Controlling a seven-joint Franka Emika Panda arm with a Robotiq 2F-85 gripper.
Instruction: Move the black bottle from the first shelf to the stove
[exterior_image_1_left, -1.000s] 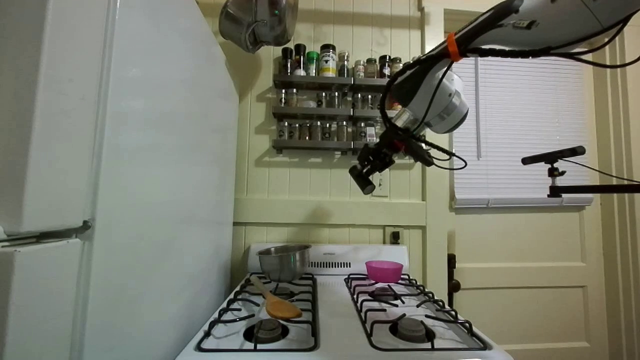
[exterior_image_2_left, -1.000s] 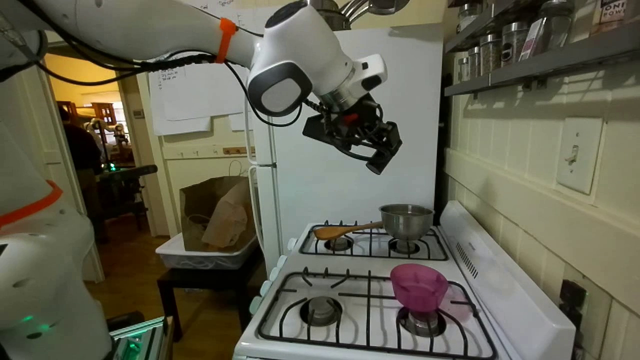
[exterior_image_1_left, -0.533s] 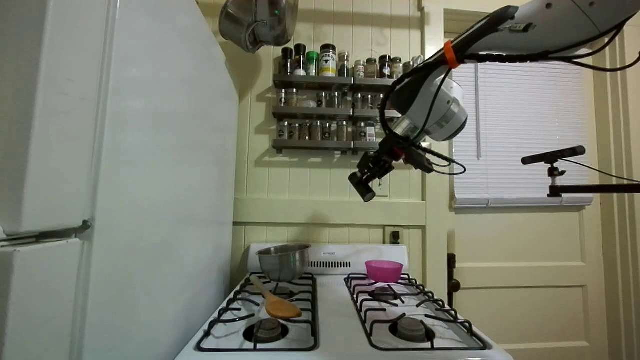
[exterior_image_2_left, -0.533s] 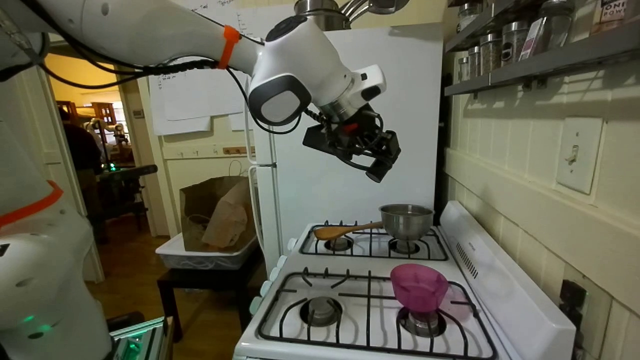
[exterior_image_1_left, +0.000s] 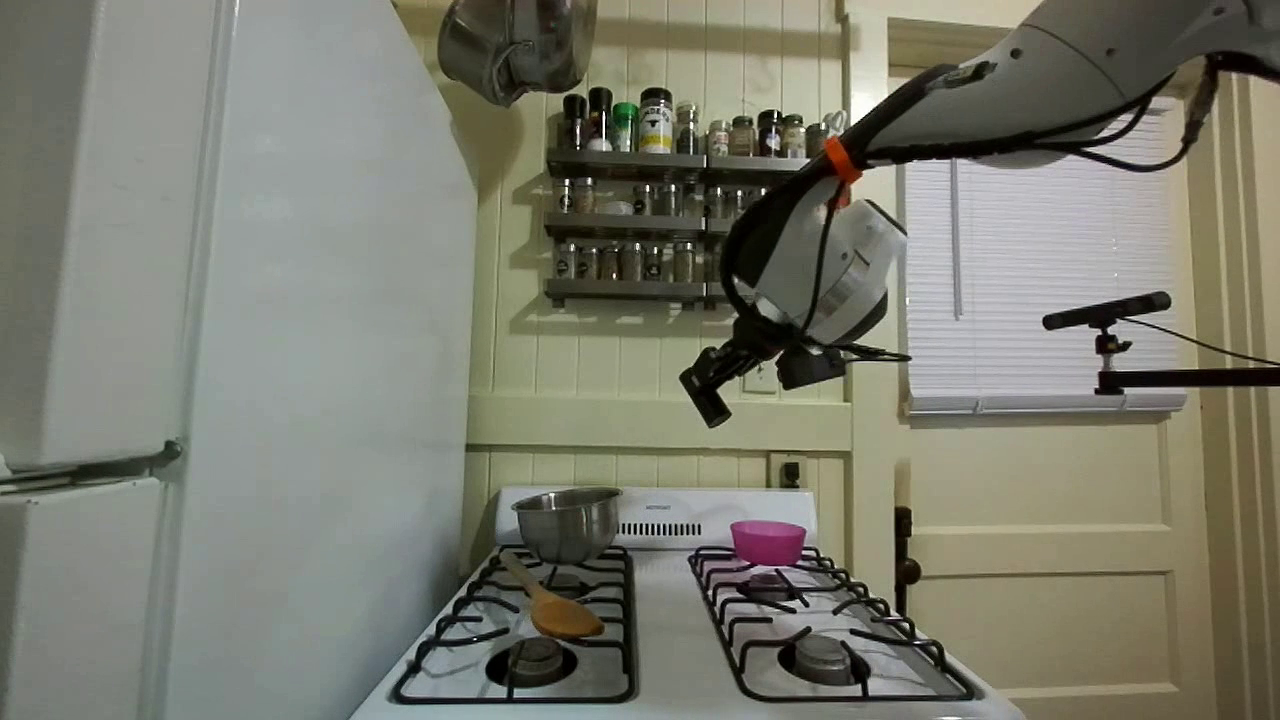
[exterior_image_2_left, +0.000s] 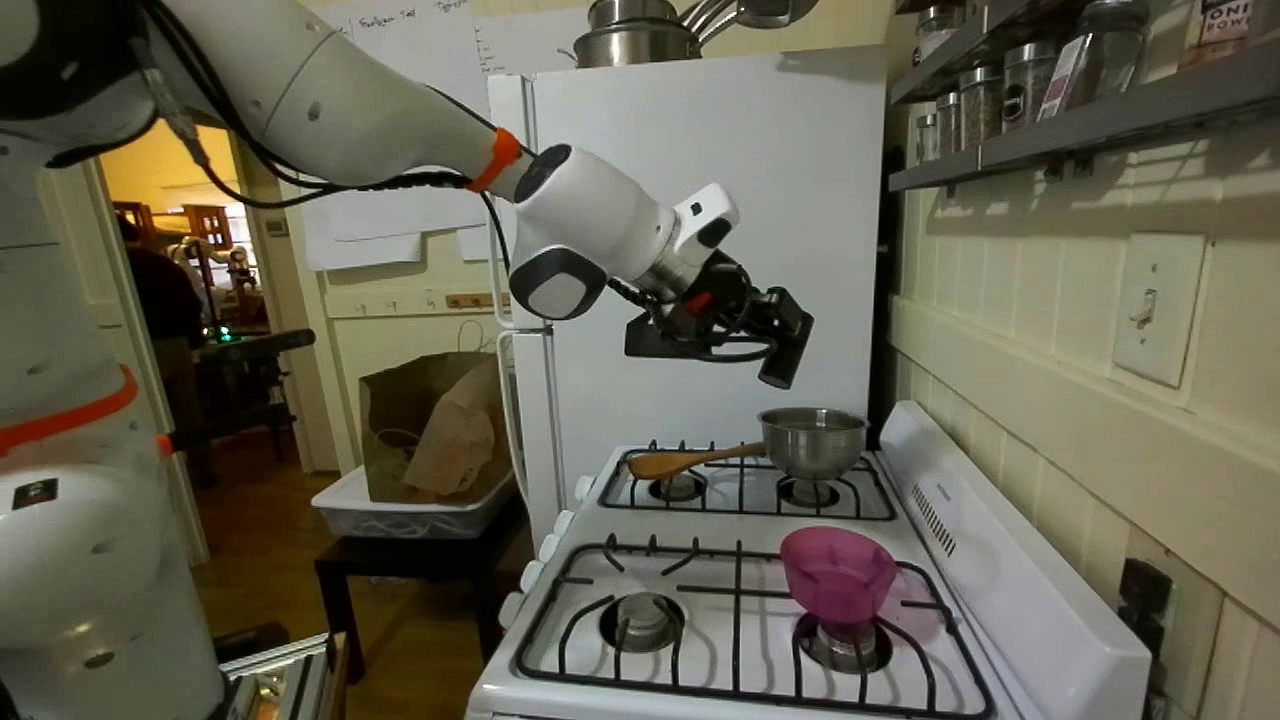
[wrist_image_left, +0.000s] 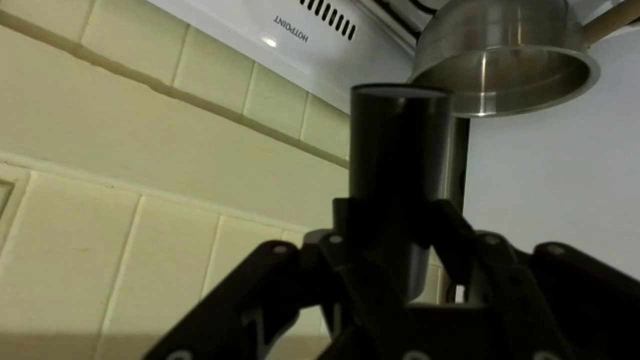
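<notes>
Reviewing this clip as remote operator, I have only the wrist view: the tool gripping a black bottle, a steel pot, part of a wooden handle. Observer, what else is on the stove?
Observer: A pink bowl, sitting at the back of the stove, on the side away from the refrigerator.
Operator: In my picture the black bottle overlaps the pot. Are they touching?
Observer: No, both exterior views show a gap between them: the bottle hangs tilted in the air, higher than the pot's rim.
</notes>
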